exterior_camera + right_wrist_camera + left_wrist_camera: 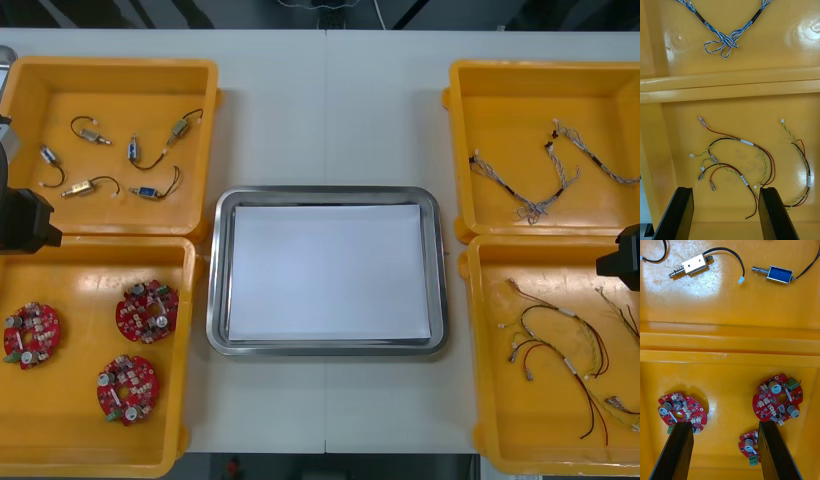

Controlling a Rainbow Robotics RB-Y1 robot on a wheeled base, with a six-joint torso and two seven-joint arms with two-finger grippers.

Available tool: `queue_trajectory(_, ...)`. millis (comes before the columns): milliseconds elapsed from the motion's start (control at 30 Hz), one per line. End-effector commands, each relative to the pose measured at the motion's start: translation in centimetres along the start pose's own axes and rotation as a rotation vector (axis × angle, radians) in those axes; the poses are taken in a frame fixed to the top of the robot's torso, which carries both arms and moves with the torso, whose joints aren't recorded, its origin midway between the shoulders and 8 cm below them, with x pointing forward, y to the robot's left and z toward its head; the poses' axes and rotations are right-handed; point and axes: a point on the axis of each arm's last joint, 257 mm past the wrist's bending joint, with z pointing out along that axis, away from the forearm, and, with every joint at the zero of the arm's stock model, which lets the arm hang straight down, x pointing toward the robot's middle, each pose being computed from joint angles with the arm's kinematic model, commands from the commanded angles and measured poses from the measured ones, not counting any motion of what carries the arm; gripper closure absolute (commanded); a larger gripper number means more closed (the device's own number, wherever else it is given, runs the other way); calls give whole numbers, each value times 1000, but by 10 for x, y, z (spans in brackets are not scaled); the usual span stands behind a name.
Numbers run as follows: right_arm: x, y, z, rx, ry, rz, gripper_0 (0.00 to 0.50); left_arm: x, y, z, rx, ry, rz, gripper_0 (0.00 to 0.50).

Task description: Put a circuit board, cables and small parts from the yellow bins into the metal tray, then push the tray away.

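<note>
front view first: your metal tray [213, 300] sits in the middle of the bench [325, 110], white inside, with nothing in it. its long axis runs left to right between the bins.

count four yellow bins, two a side. the far left bin [110, 64] holds six small metal parts [92, 136], each trailing a black cable and lying at a different angle. the near left bin [95, 244] holds three round red circuit boards [147, 310], flat and apart from one another. the far right bin [540, 66] holds what look like two twisted blue and white cables [525, 195], strung loosely across the floor. in the near right bin [550, 243] the red, yellow and black cables [555, 345] are tangled, so you cannot count them.

your left arm [22, 220] sits at the left edge, over the wall between the two left bins. in the left wrist view the left jaws are wide apart and hold nothing; the fingers [675, 453] hang above the boards. beyond the wall, a silver part [690, 266] and a blue part [779, 274] lie with their long axes roughly along it.

your right arm [622, 258] is at the right edge. the right jaws also stand apart and hold nothing, above the tangled cables.
</note>
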Motion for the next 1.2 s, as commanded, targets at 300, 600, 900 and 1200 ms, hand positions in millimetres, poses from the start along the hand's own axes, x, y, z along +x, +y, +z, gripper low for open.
queue_trajectory(300,-4,-11,-13,37,-27,-19,0,-6,1,-9,2,-40,55,0)
queue_trajectory(600,-4,-11,-13,37,-27,-19,0,-6,1,-9,2,-40,55,0)
queue_trajectory(900,-4,-11,-13,37,-27,-19,0,-6,1,-9,2,-40,55,0)
queue_trajectory(1200,-17,-7,-22,27,-73,-19,0,10,-8,5,30,5,59,0)
